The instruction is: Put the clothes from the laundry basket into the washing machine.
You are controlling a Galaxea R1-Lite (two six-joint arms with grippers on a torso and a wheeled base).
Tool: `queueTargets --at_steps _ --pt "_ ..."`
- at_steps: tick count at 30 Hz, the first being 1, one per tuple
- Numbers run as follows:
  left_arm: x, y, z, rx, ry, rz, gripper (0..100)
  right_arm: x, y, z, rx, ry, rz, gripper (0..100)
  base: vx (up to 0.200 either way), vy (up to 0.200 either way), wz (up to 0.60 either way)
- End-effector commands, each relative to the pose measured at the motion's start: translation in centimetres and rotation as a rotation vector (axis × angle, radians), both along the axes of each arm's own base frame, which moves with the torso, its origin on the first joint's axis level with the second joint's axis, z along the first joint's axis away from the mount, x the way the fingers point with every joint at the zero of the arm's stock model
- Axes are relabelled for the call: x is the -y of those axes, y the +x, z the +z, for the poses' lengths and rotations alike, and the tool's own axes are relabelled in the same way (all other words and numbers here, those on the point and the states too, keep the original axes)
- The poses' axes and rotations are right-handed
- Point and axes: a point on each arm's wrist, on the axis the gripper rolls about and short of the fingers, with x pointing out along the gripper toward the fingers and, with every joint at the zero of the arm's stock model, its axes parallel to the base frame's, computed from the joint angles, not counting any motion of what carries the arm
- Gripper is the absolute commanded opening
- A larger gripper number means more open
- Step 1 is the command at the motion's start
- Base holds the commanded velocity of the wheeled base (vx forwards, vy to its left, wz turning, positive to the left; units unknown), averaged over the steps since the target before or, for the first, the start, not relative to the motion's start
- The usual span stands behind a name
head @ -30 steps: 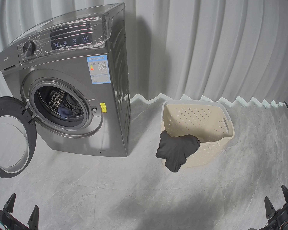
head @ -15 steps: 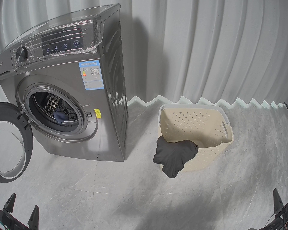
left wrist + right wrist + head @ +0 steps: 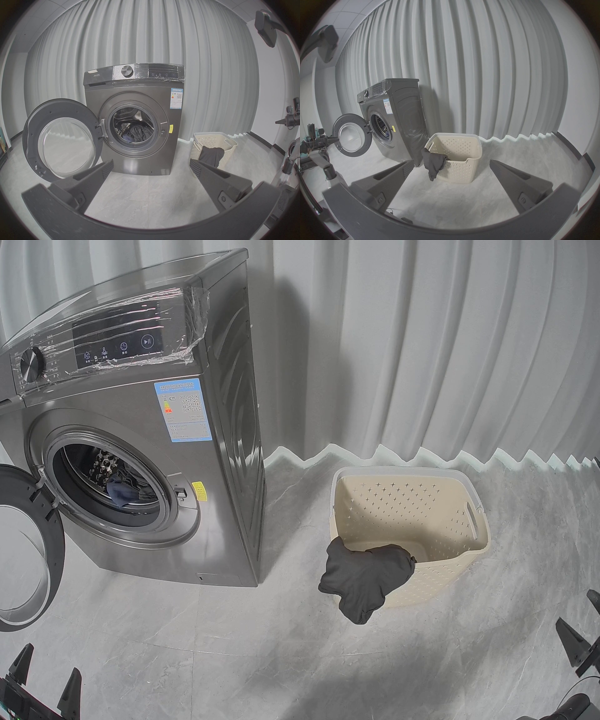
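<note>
Head view: dark soft garment (image 3: pixel 365 576) is being left draped over the rim of the laundry basket (image 3: pixel 476 534), on the side facing the washing machine (image 3: pixel 225 427), long axis running downward outside the wall. The basket, cream perforated plastic, boxy with rounded corners, is sitting beside the machine. The grey metal machine's round door (image 3: pixel 25 552) is standing open. Left gripper (image 3: pixel 50 660) and right gripper (image 3: pixel 581 615) are being held spread, grasping nothing, well apart from the machine.

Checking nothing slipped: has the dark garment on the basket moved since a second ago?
No. The dark garment still drapes over the same corner of the laundry basket rim; the camera shifted.
</note>
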Motion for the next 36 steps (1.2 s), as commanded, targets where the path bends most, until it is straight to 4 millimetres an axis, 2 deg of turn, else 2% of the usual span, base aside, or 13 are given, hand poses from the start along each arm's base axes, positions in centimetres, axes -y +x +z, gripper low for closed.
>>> queueTargets --at_steps 1,4,5,6,7,8,15,23,27,28,32,33,36 --pt "0.0 0.0 -0.5 -0.001 -0.007 0.003 100 -2.6 11.2 0.2 -0.295 -0.022 0.164 100 0.0 0.0 0.0" --pt "0.0 0.0 -0.5 -0.001 -0.009 0.003 100 -3.7 13.4 -0.9 -0.376 0.007 0.184 100 0.0 0.0 0.0" --pt "0.0 0.0 -0.5 -0.001 -0.009 0.003 100 -3.7 13.4 -0.9 -0.376 0.007 0.184 100 0.0 0.0 0.0" --pt "0.0 0.0 -0.5 -0.001 -0.012 0.003 100 -4.7 14.3 -1.6 -0.425 0.024 0.206 100 0.0 0.0 0.0" --pt "0.0 0.0 -0.5 -0.001 -0.012 0.003 100 -4.8 14.4 -1.6 -0.426 0.025 0.206 100 0.0 0.0 0.0" --pt "0.0 0.0 -0.5 -0.001 -0.012 0.003 100 -5.8 15.2 -2.1 -0.464 0.038 0.191 100 0.0 0.0 0.0" --pt "0.0 0.0 -0.5 -0.001 -0.012 0.003 100 -9.1 17.5 -3.1 -0.547 0.07 0.17 100 0.0 0.0 0.0" --pt "0.0 0.0 -0.5 -0.001 -0.013 0.004 100 -10.8 20.5 -4.8 -0.59 0.058 0.109 100 0.0 0.0 0.0" --pt "0.0 0.0 -0.5 -0.001 -0.018 0.004 100 -12.2 22.5 -6.2 -0.573 0.074 0.091 100 0.0 0.0 0.0" --pt "0.0 0.0 -0.5 -0.001 -0.018 0.004 100 -12.7 23.6 -7.3 -0.569 0.064 0.063 100 0.0 0.0 0.0" --pt "0.0 0.0 -0.5 -0.001 -0.018 0.004 100 -13.1 24.4 -8.2 -0.565 0.055 0.045 100 0.0 0.0 0.0" --pt "0.0 0.0 -0.5 -0.001 -0.018 0.004 100 -13.5 25.1 -9.1 -0.565 0.05 0.039 100 0.0 0.0 0.0" --pt "0.0 0.0 -0.5 -0.001 -0.018 0.004 100 -14.0 26.1 -9.6 -0.561 0.053 0.038 100 0.0 0.0 0.0"
